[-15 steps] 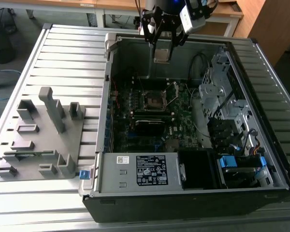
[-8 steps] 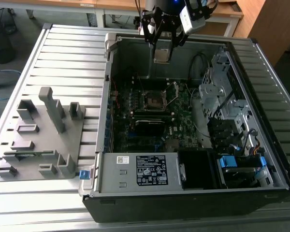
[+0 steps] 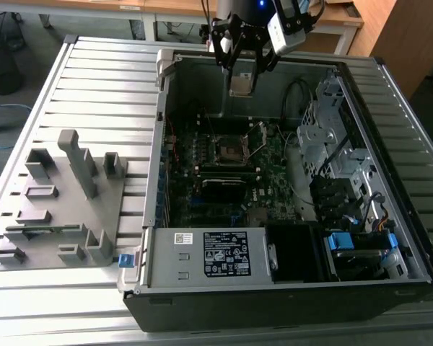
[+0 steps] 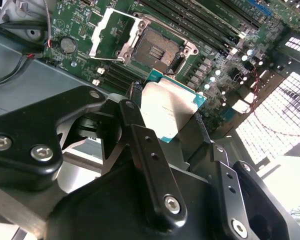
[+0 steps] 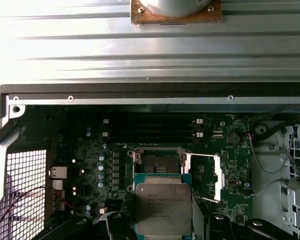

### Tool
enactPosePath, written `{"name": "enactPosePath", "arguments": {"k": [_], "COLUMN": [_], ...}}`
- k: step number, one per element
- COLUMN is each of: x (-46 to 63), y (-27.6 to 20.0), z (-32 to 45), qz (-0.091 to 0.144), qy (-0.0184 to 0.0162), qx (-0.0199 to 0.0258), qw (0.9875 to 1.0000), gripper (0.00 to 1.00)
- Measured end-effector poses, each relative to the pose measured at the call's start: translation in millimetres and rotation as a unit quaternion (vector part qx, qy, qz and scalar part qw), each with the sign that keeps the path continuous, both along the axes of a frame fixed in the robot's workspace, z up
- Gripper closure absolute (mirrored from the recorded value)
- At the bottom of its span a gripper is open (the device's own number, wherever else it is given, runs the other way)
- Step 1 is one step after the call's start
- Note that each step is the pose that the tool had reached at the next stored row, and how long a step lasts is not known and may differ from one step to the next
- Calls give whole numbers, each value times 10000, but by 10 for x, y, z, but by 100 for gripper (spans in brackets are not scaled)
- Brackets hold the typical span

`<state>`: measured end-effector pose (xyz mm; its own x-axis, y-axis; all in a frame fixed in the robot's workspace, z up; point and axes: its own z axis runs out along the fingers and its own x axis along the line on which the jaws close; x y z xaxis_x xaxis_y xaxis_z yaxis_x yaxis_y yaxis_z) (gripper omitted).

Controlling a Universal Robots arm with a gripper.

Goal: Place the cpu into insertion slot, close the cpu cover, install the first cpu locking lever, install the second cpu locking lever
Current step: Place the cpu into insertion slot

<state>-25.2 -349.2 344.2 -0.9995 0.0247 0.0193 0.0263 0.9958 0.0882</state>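
Claw (image 4: 166, 112) clenched on the cpu (image 4: 172, 102), held level well above the insertion slot (image 4: 157, 50), whose cover (image 5: 217, 177) is flipped open.

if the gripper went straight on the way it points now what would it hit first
Probably the open insertion slot or the motherboard beside it, and the cpu held in the gripper would touch first. Exact alignment is unclear.

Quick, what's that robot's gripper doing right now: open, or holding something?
The gripper: shut on the cpu, holding it up in the air; the insertion slot is empty.
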Motion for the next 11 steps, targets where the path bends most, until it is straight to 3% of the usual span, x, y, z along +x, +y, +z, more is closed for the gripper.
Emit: {"name": "enactPosePath", "arguments": {"k": [11], "x": [0], "y": [0], "z": [-38], "qz": [0], "qy": [-1], "qx": [2], "qw": [10000], "gripper": [46]}}
